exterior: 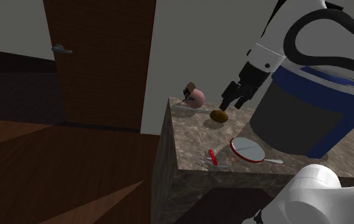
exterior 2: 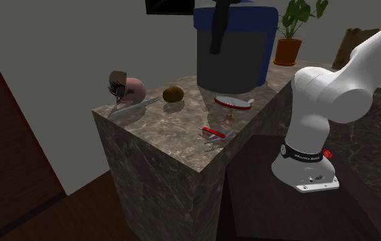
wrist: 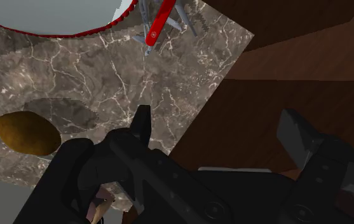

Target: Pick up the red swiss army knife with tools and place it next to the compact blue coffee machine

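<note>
The red swiss army knife point(exterior: 212, 157) point(exterior 2: 213, 133) lies with its tools fanned out near the front edge of the marble counter point(exterior: 194, 137). The big blue and dark grey coffee machine point(exterior: 315, 111) point(exterior 2: 235, 48) stands at the back of the counter. My black gripper point(exterior: 232, 100) point(exterior 2: 215, 48) hangs open in the air above the counter, close to a brown oval object point(exterior: 218, 116) and well apart from the knife. In the wrist view the knife point(wrist: 159, 25) lies far ahead of the spread fingers point(wrist: 142, 121), and nothing is between them.
A round white disc with a red rim point(exterior: 246, 149) point(exterior 2: 233, 103) lies between the knife and the machine. A pink object point(exterior: 194, 95) and a thin silver utensil point(exterior 2: 137, 108) sit at the counter's far corner. The counter drops to a wooden floor point(exterior: 54, 165).
</note>
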You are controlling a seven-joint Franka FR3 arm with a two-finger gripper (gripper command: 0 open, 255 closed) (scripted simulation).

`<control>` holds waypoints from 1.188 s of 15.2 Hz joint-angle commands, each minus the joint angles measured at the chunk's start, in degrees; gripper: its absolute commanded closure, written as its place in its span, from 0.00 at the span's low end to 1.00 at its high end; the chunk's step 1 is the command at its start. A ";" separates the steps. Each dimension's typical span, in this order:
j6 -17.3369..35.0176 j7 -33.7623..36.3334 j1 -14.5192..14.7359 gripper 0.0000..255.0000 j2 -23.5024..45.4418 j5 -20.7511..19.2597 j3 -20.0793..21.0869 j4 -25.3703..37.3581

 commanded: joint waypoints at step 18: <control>27.98 13.48 -8.11 0.00 8.27 -2.04 4.86 -25.54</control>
